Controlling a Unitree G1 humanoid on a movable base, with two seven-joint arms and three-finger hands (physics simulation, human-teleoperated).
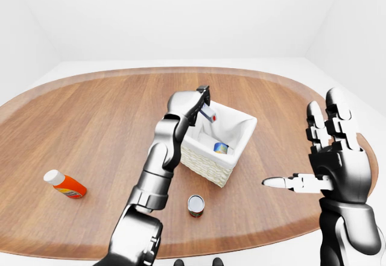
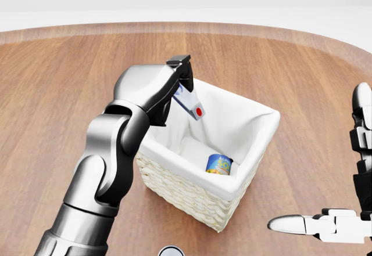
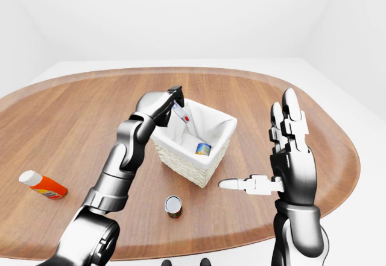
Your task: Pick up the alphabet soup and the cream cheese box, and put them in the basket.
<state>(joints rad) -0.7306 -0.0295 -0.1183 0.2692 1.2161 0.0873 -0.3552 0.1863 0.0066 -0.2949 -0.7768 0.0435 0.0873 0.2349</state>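
Note:
A white wicker basket point(image 2: 192, 201) with a cloth lining stands in the middle of the wooden table. The alphabet soup can point(image 2: 219, 165), blue and yellow, lies inside it at the bottom. My left hand point(image 2: 181, 82) is over the basket's left rim, shut on the cream cheese box point(image 2: 192, 105), a white and blue box with a red dot, which hangs tilted over the basket's inside. My right hand point(image 1: 325, 157) is open and empty, held up at the right of the basket, fingers spread.
An orange bottle with a white cap point(image 1: 64, 184) lies on the table at the left. A small dark can point(image 1: 196, 205) stands near the table's bottom edge below the basket. The oval table's edge point(image 1: 241, 242) runs along the bottom of the view.

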